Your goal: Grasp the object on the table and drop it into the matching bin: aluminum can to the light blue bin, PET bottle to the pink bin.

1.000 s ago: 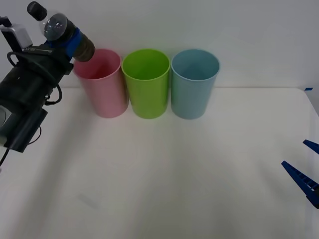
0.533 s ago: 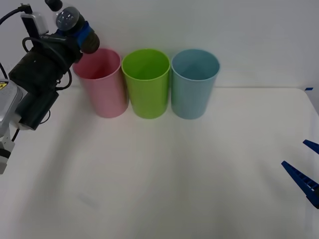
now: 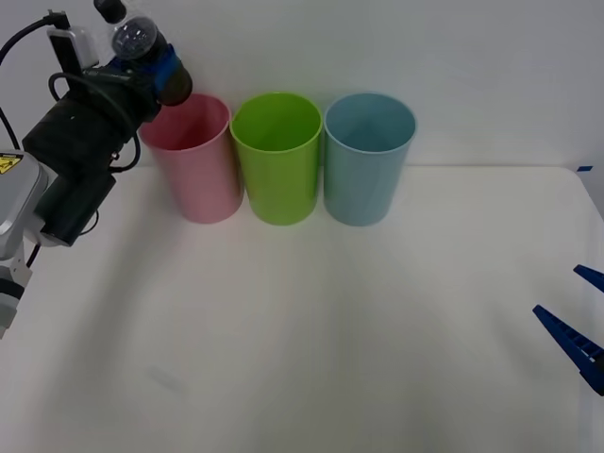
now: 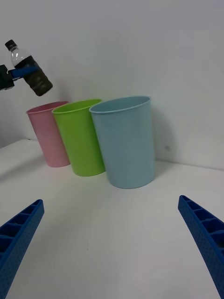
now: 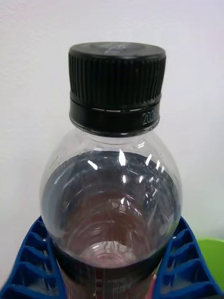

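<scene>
My left gripper [image 3: 151, 68] is opening around the PET bottle [image 3: 140, 42], a small clear bottle with a black cap and dark lower body. It holds the bottle tilted in the air, its dark base over the left rim of the pink bin [image 3: 196, 160]. The left wrist view shows the bottle [image 5: 112, 187] up close between blue fingers [image 5: 186, 266]. From the right wrist, the bottle [image 4: 29, 70] hangs above the pink bin [image 4: 49, 135]. The light blue bin [image 3: 368, 156] stands at the right end of the row. My right gripper [image 3: 578, 326] rests open at the table's right edge.
A lime green bin [image 3: 276, 156] stands between the pink and light blue bins, all touching in a row at the back of the white table [image 3: 311, 330]. The green bin [image 4: 79, 138] and blue bin [image 4: 126, 140] also face the right wrist camera.
My left arm has carried the bottle a little to the right, at the pink bin's left rim. The right arm has not moved.
</scene>
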### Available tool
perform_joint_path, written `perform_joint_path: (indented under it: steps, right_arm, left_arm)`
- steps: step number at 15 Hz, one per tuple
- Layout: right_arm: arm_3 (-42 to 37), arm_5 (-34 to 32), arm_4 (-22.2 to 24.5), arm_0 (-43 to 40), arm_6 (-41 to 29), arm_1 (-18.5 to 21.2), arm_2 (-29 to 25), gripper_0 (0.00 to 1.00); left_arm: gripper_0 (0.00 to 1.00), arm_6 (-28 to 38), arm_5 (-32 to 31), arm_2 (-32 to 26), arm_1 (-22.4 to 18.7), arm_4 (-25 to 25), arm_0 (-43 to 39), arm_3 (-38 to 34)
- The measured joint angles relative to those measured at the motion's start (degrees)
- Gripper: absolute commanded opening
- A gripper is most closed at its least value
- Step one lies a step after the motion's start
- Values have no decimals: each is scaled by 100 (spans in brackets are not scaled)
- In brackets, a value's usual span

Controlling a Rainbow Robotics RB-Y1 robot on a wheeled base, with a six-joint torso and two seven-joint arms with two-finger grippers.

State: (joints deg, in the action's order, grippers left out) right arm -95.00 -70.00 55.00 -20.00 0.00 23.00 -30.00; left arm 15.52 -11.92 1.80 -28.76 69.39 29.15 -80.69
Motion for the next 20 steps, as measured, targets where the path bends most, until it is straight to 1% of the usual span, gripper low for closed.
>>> perform_joint_path:
  steps: [6, 9, 12, 17, 20]
  right_arm:
    - [0, 0, 0, 0, 0, 0, 0, 100]
    - [0, 0, 0, 0, 0, 0, 0, 100]
    - [0, 0, 0, 0, 0, 0, 0, 100]
    - [0, 0, 0, 0, 0, 0, 0, 100]
    - [0, 0, 0, 0, 0, 0, 0, 100]
  left_arm:
    - [100, 8, 19, 75, 1, -121, 2, 0]
    - [100, 4, -173, 67, -18, -258, -32, -4]
    - [100, -37, -433, 67, -182, -545, -224, -77]
    - [100, -48, -571, 56, -481, -1135, -995, -796]
    - [100, -85, -665, -124, -568, -1356, -1645, -1359]
